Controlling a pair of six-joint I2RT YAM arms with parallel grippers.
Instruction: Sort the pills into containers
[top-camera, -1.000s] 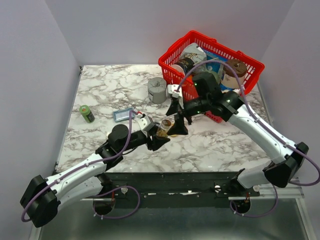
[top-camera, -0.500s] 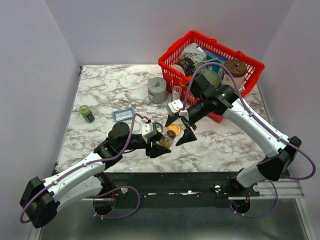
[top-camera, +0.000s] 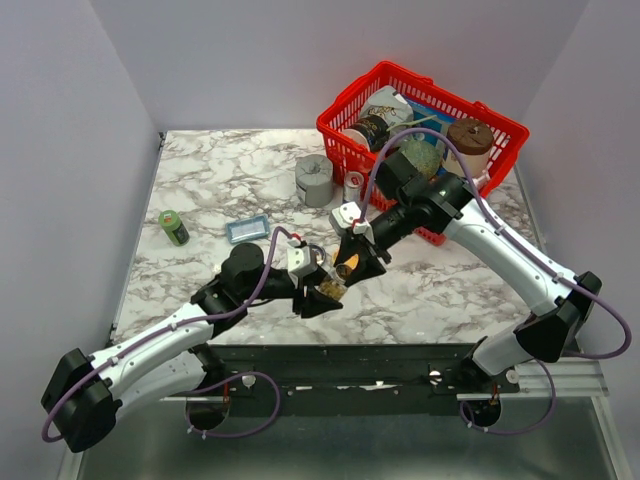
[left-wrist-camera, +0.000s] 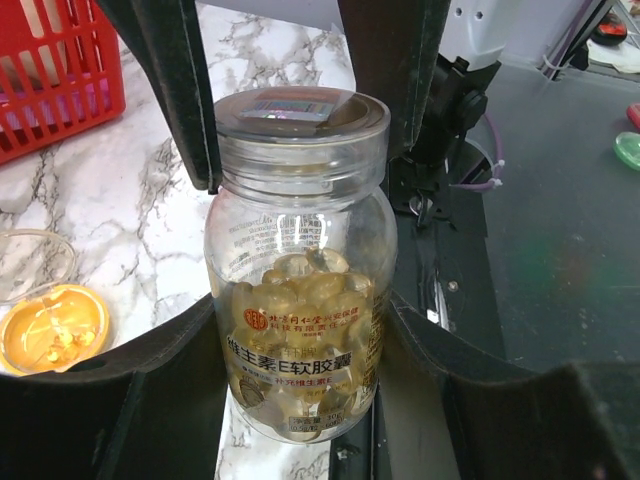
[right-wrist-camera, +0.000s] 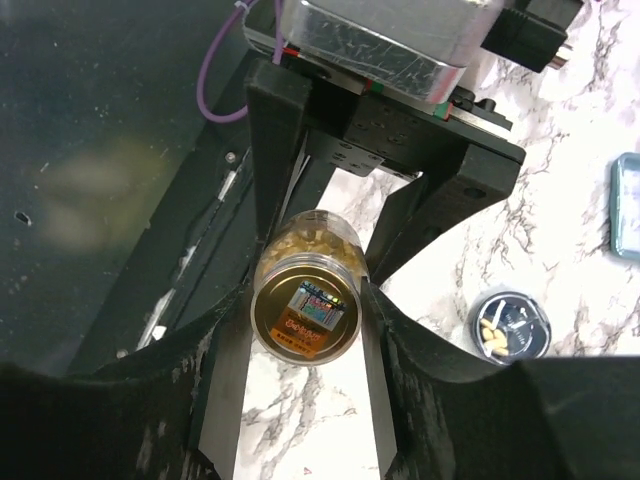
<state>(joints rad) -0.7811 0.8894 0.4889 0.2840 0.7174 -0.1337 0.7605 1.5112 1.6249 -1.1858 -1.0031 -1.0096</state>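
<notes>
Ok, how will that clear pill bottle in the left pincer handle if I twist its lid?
Probably rigid: the pill bottle shows no dent in the left pincer. Its glossy round wall may spin under torque. Capsules fill about half, so likely fairly light, contents shifting if tilted.

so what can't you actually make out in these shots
- Orange dish: left wrist view, blurred, rim partly behind left gripper; pills uncountable.
- Blue tray: right wrist view, cut by the frame edge.
- Right gripper on lid: right wrist view, touching or squeezing unclear.
- Bottle label: top view, too small.
</notes>
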